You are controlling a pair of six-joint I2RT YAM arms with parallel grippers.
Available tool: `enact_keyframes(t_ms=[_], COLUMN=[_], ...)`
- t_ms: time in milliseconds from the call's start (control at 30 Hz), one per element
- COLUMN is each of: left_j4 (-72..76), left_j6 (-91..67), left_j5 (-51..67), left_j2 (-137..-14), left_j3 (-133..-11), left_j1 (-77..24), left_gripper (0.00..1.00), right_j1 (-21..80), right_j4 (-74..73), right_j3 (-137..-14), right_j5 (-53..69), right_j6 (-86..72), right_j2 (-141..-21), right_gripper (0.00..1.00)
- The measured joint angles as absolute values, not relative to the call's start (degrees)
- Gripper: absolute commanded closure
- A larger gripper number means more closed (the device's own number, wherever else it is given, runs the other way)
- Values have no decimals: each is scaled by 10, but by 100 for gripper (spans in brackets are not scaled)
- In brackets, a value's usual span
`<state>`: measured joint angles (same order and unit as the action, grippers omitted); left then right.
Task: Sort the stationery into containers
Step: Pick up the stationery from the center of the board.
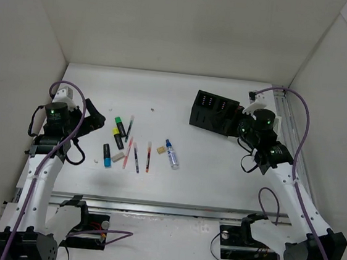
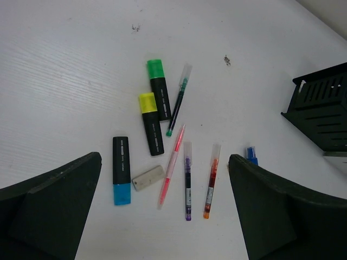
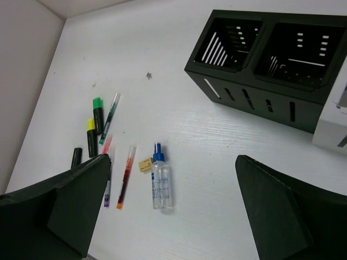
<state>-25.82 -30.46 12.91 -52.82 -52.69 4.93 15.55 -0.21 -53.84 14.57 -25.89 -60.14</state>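
The stationery lies in a loose group left of centre: a green highlighter [image 2: 159, 89], a yellow highlighter [image 2: 150, 123], a blue highlighter [image 2: 121, 169], a beige eraser [image 2: 148, 177], and green [image 2: 179, 106], pink [image 2: 172, 165], purple [image 2: 187, 180] and red [image 2: 211, 180] pens. A blue-capped clear bottle [image 3: 162, 180] lies beside a tiny eraser [image 3: 145, 164]. The black organizer [image 3: 268, 65] stands at the back right, with a white one [image 3: 331, 130] next to it, mostly hidden. My left gripper [image 2: 164, 158] is open raised to the left of the pens. My right gripper [image 3: 173, 158] is open, raised near the organizers.
White walls [image 1: 172, 24] enclose the table on three sides. A metal rail [image 1: 281, 110] runs along the right edge behind the right arm. Small dark specks [image 2: 227, 59] mark the tabletop behind the pens.
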Motion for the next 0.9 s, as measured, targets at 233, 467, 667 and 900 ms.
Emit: enact_keyframes(t_ms=[233, 467, 667, 900], left_j4=[-248, -248, -254, -261], left_j6=[-304, -304, -304, -304], left_j5=[133, 126, 110, 86], left_j2=[-522, -529, -567, -574], left_j3=[-521, -512, -509, -507], left_j1=[48, 23, -10, -41], left_gripper=[1, 1, 0, 1], right_j1=[228, 368, 411, 425], right_j4=[-8, -57, -107, -137], right_j3=[-585, -702, -745, -756], right_j5=[142, 77, 29, 4], right_j6=[-196, -128, -114, -107], right_j2=[-684, -878, -1031, -1104], right_gripper=[2, 2, 12, 36])
